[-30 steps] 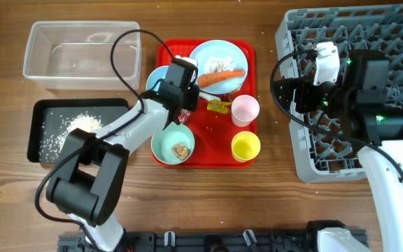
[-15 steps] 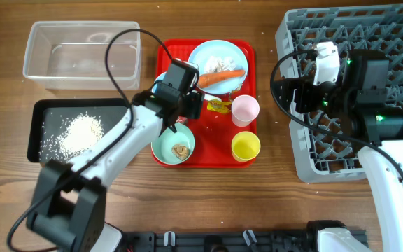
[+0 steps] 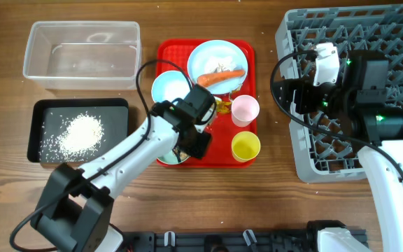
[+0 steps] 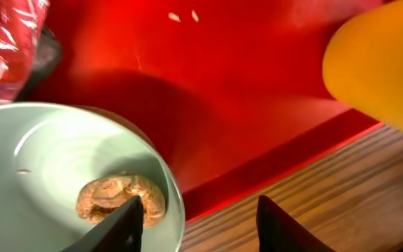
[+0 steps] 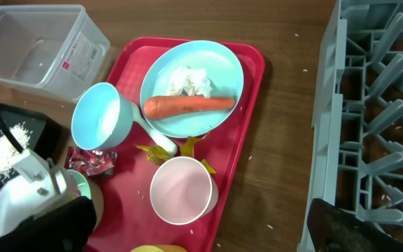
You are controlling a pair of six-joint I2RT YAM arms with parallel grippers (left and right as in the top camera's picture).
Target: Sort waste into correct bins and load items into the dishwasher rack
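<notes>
- two bins on the tabletop [image 3: 5, 196], left of the red tray [image 3: 219, 129]: clear tub [image 3: 81, 45] at the back, black bin [image 3: 115, 133] in front of it with a heap of white rice [image 3: 81, 133] inside.
- one pale blue plate [image 3: 212, 52] at the tray's far end, carrying one orange carrot [image 3: 222, 76] and a white clump [image 3: 219, 66].
- two bowls on the tray: pale bowl [image 3: 168, 87] just beside the plate, with one white spoon [image 5: 158, 142] at its rim; teal bowl [image 4: 40, 161] at the near left corner, largely hidden under the left arm [image 3: 128, 150] from overhead, one brown lump [image 4: 121, 197] inside.
- two cups upright on the tray's right side: pink cup [image 3: 245, 110] farther back, yellow cup [image 3: 245, 145] nearer.
- two wrappers: yellow wrapper [image 3: 222, 105] between plate and pink cup, red wrapper [image 5: 89, 159] close to the pale bowl.
- one grey dishwasher rack [image 3: 397, 42] on the right, apart from the tray.
- left arm stretched diagonally from the near edge to the tray; left end effector [image 4: 198, 227] pointing down astride the teal bowl's rim, partly spread, gripping nothing: one finger [image 4: 123, 225] inside the bowl just beside the lump, the other outside above the tray's edge.
- right arm [image 3: 390, 168] bent over the rack; right end effector [image 3: 282, 91] facing the tray, spread wide and empty, with both fingers in the wrist view.
</notes>
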